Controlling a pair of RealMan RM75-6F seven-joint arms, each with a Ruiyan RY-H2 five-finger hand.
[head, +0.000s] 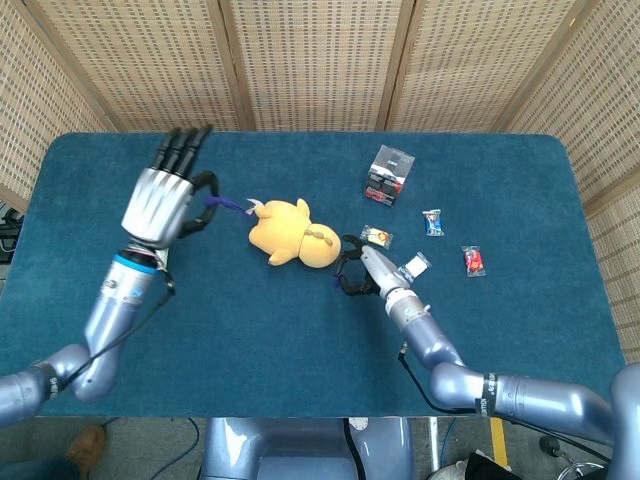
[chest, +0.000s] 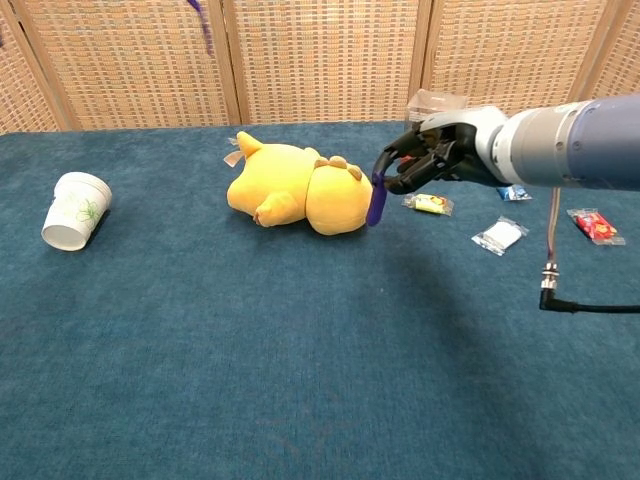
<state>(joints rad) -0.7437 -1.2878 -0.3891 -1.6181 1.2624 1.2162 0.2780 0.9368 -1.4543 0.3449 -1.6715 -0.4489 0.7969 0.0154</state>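
Head view | left hand (head: 165, 200) raised, pinching purple strap (head: 222, 203) end | right hand (head: 358, 270) grips other end, strap pulled in two near yellow plush (head: 292, 232).

The left hand (head: 162, 199) is lifted up high over the left side, with its long fingers (head: 183, 145) held straight and close together, pointing away from the robot. Its thumb curls in and pinches something thin. Its arm runs back down to the bottom left corner. The right hand (head: 362, 268) sits low near the middle, with fingers (chest: 412, 163) curled in tight around a small pinch. Its arm stretches back to the bottom right
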